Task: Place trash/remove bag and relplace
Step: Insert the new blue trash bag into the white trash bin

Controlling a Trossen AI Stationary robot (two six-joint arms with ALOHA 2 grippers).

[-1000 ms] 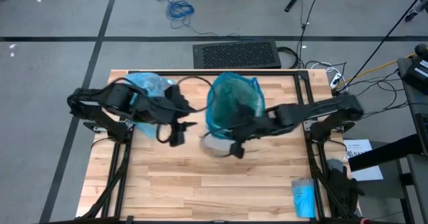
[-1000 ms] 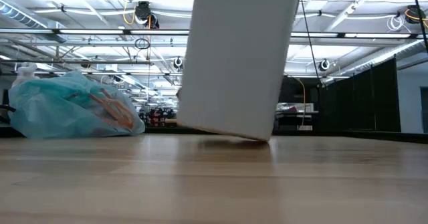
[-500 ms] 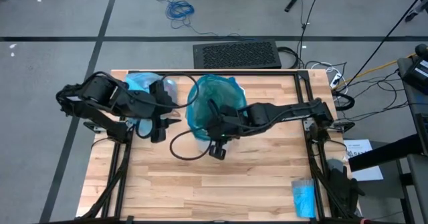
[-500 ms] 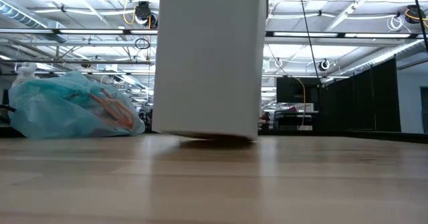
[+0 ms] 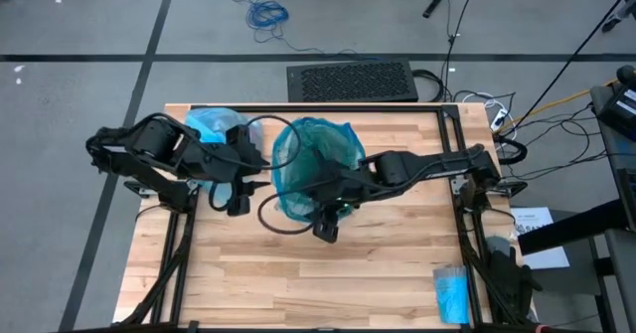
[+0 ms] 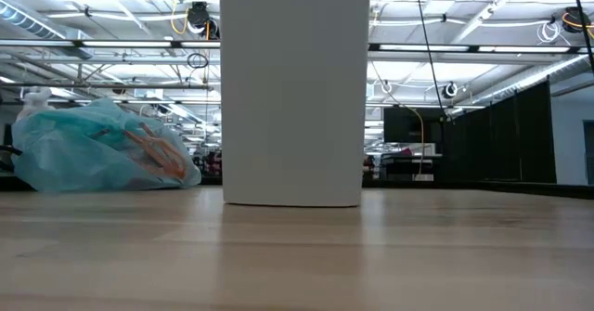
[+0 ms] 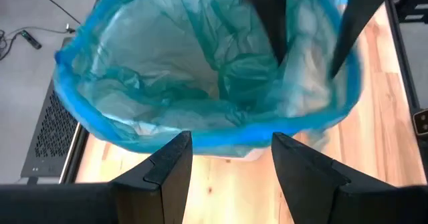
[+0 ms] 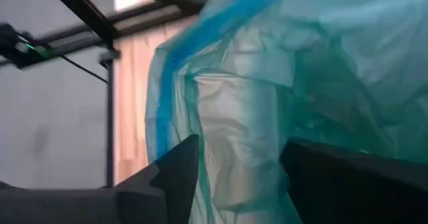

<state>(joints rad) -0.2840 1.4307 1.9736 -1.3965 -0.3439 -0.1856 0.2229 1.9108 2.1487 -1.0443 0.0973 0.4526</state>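
The white bin [image 6: 292,93] stands upright and flat on the wooden table [image 5: 328,283], near its middle. It is lined with a teal-green bag [image 5: 310,164] whose rim folds over the top. The filled light-blue bag [image 6: 97,153], with brown scraps showing through it, lies on the table at the far left corner, behind the left arm.

The right gripper [image 5: 326,224] sits at the bin's near side, hard against the liner. Its fingers [image 8: 174,177] stand apart in the right wrist view with film between them, though I cannot tell whether they pinch it or merely press on it. The left gripper [image 5: 237,196] waits just beside the bin's left side, its 2 fingers [image 7: 170,167] half open and empty, pointing at the liner's rim.

Risks from here, as I judge them:
- If the right fingers catch the thin film while backing off, the fold could peel from the rim or the light bin could tip.
- The left gripper, moving in, could shove the bin sideways.
- The black cable loop [image 5: 283,219] near the right gripper may snag.
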